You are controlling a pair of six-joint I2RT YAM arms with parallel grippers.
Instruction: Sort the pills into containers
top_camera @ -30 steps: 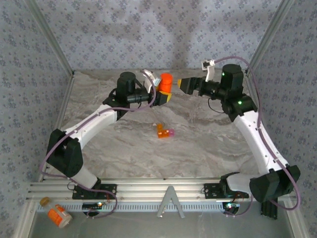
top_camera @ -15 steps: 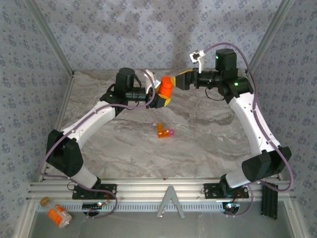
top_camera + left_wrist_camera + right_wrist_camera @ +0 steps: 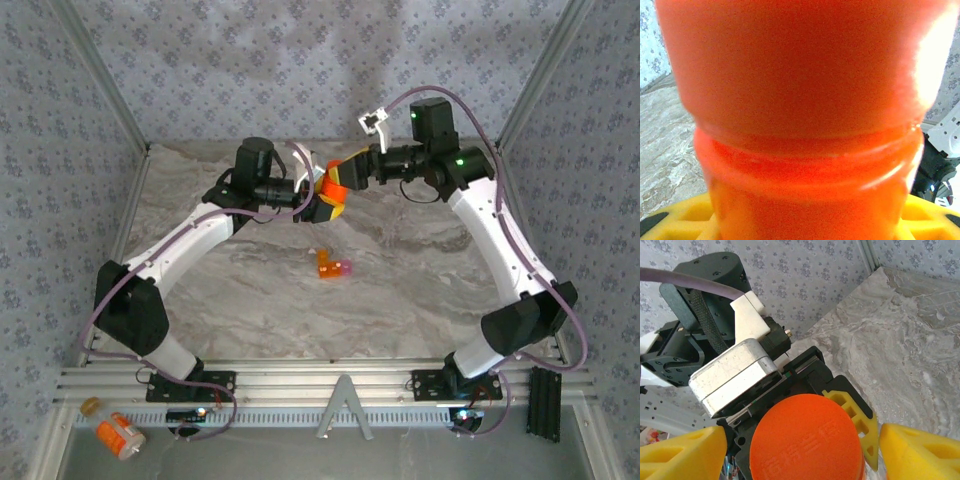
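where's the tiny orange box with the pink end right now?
Top view: the tiny orange box lies alone on the table near centre, nearer the arm bases than the pill bottle that the left gripper holds.

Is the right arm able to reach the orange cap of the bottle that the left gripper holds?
Probably yes. The left gripper grips the pill bottle by its body, so the cap stands free, and the open fingers of the right gripper sit on both sides of it with nothing between.
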